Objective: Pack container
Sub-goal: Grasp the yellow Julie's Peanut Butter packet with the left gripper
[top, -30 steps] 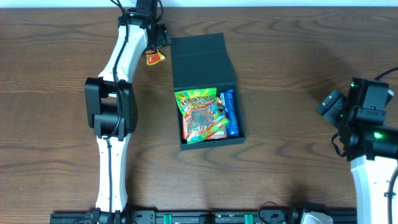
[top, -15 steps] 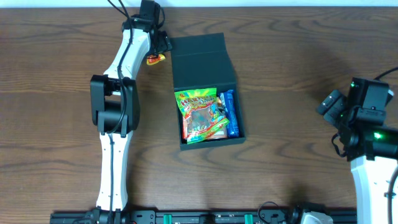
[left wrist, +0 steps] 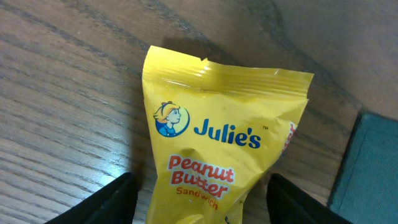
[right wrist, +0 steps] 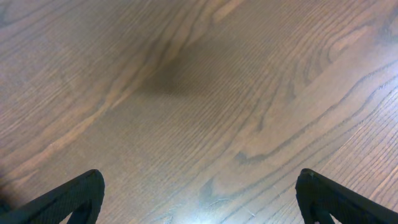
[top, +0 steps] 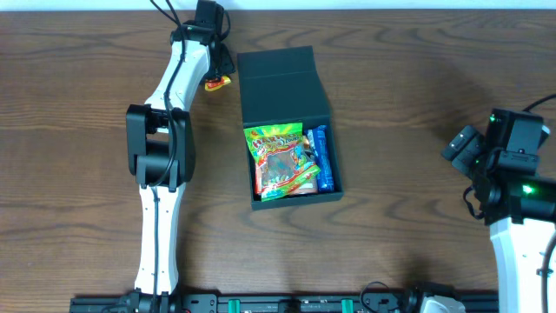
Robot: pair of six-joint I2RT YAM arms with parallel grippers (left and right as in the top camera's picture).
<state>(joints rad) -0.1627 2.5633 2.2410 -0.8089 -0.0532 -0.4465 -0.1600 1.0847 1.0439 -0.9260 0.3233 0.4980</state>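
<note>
Your left tool [left wrist: 200, 190] hangs low over the yellow foil "Julie's" peanut butter sandwich packet [left wrist: 224, 130]. Its fingers stand apart on either side and seem clear of the foil, though the view is tight. The packet lies on the brown wooden desk [top: 408, 69], far side, just left of the dark green matte square container [top: 297, 201]. The container sits mid-desk, lid open towards the far edge, holding a green printed snack bag [top: 280, 161] and a blue packet [top: 321, 161]. Your right tool [right wrist: 199, 186] is spread wide above the desk at the right.

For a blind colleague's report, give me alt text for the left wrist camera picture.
A yellow Julie's Peanut Butter Sandwich packet lies on the wooden table between the left gripper's spread fingers. The dark green container's edge shows at lower right.
</note>
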